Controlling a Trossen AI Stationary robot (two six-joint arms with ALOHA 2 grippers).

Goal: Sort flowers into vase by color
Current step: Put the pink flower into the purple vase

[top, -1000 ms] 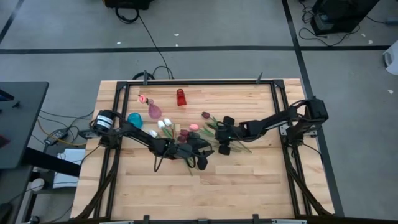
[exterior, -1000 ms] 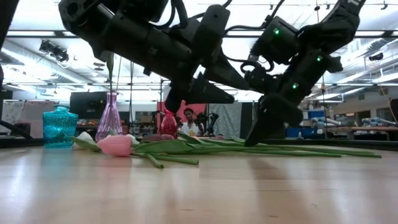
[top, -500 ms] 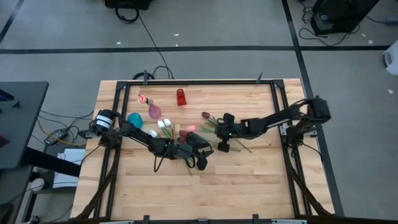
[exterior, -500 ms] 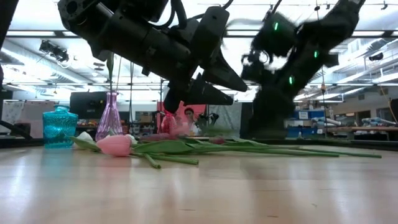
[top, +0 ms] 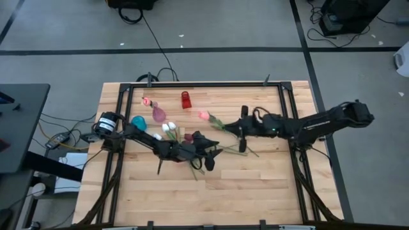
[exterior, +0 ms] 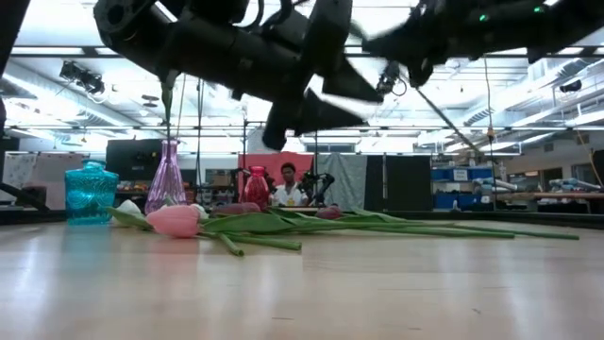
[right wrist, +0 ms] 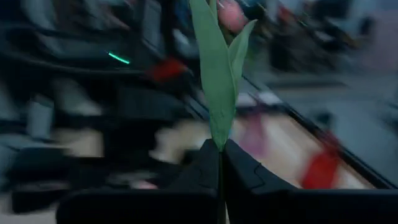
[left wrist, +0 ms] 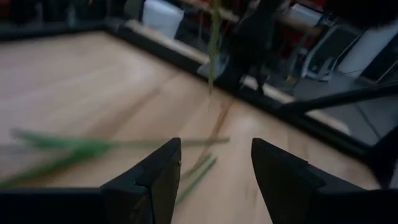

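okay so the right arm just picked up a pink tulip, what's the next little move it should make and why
Probably carry it to the open left gripper, to hand it over. The right gripper is shut on the pink tulip's stem, lifted off the table, and the pink vase already holds a pink flower. The left gripper hangs open over the remaining pile.

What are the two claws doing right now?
Left gripper: open, holding nothing.
Right gripper: shut on a pink tulip, lifted off the table.
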